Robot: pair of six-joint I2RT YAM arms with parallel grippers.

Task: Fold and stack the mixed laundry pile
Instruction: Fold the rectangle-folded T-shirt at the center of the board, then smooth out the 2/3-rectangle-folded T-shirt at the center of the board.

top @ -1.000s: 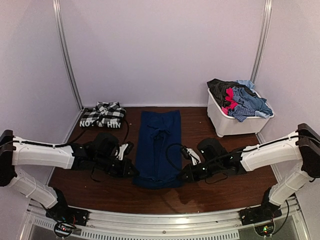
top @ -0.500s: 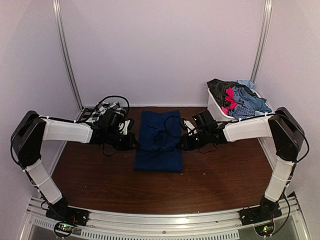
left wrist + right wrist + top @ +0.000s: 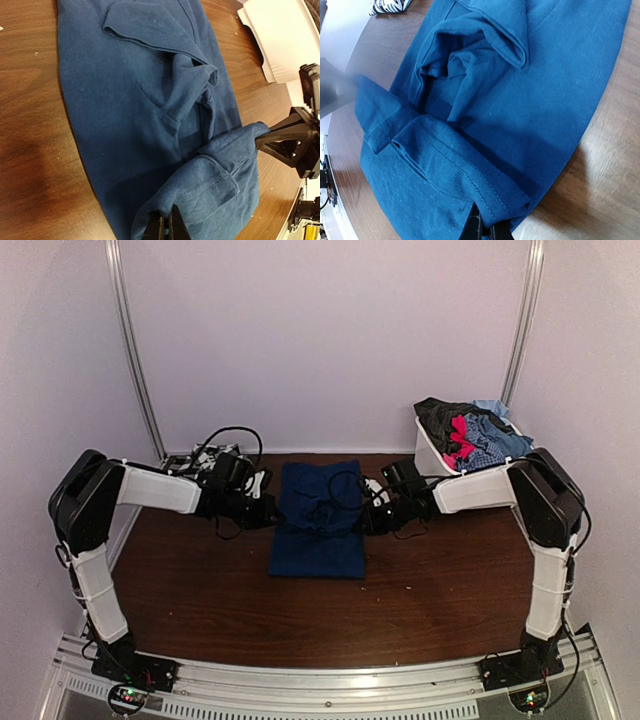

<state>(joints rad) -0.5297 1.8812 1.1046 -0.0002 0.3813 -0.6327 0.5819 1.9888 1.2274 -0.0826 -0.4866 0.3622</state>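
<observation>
Navy blue piece [image 3: 318, 525] lay at the centre of the table [image 3: 300, 610], long axis running from the far side toward the arm bases. Its far half was rumpled, with loose folds bunched along the middle. A hemmed edge was turned back over the cloth beneath and was held up at both corners, just clear of the layer below.

Left gripper [image 3: 164, 227] was at the left edge of the piece, jaws closed on one corner of the hemmed edge; the cloth rose directly out of the fingertips in the left wrist view. Right gripper [image 3: 482, 227] was at the opposite edge, jaws likewise closed on the other corner, with the stitched hem wrapping over the tips. From above, both grippers sat roughly level with each other across the width of the garment, each arm reaching in from its own side.

Checked shirt [image 3: 390, 5], black and white, lay at the far left of the table, largely hidden behind the left arm in the overhead view; whether it was folded I could not tell.

Remaining pile of garments [image 3: 475, 435] (dark grey, red/pink, light blue plaid) was heaped in the white bin [image 3: 428, 450] at the far right, spilling over its rim. The right arm crossed in front of the bin's lower wall.
</observation>
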